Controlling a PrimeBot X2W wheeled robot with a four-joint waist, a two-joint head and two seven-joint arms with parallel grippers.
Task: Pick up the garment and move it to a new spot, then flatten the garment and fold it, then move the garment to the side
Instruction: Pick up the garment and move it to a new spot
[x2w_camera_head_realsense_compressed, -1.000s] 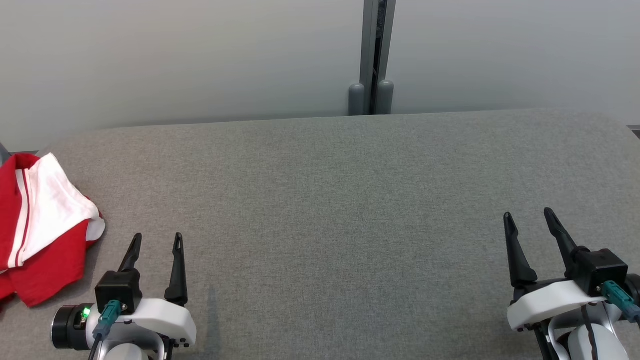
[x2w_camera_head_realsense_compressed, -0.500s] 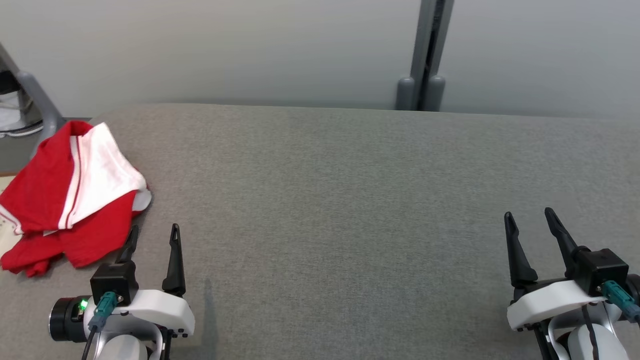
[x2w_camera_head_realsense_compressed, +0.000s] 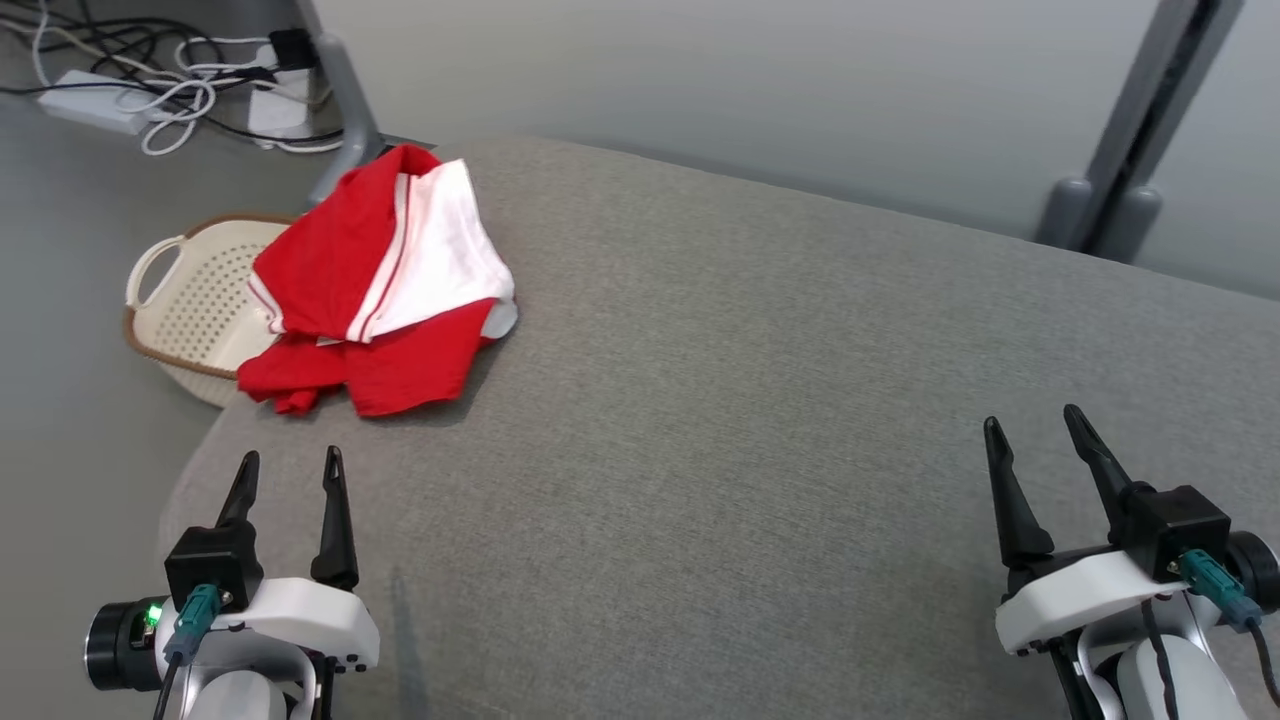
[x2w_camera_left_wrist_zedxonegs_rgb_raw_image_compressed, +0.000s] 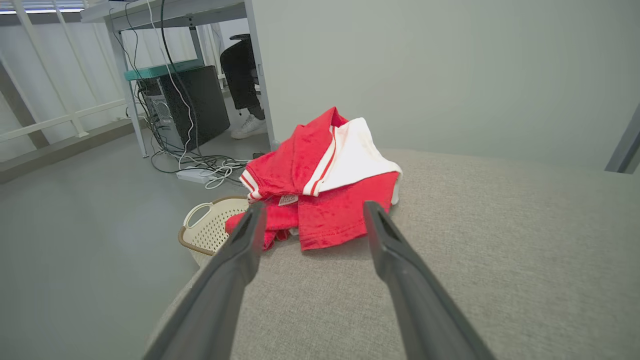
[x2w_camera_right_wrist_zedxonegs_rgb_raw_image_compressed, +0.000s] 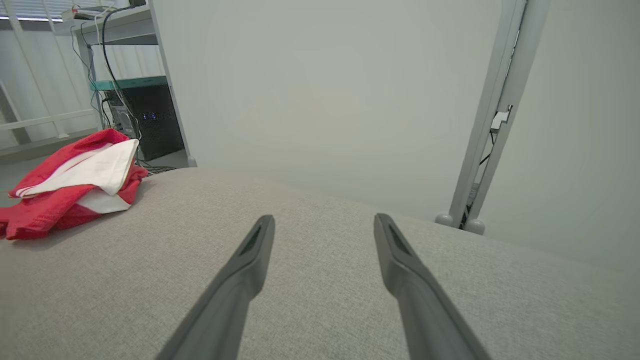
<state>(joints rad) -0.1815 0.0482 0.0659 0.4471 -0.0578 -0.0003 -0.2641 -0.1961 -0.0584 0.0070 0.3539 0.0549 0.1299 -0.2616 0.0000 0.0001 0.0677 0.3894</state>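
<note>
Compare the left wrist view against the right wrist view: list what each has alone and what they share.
Left wrist view's own: the open left gripper aimed at the garment, a cream basket on the floor beside the cushion, a white power strip with cables, a person's shoe by the desk leg. Right wrist view's own: the open right gripper over bare cushion, the grey post's round feet. Shared: the crumpled red and white garment, the grey cushion, the black computer tower.

Red garment (x2w_camera_head_realsense_compressed: 375, 290) with white panel and striped trim, crumpled in a heap, upper left of frame, overhanging the grey surface's corner.
</note>
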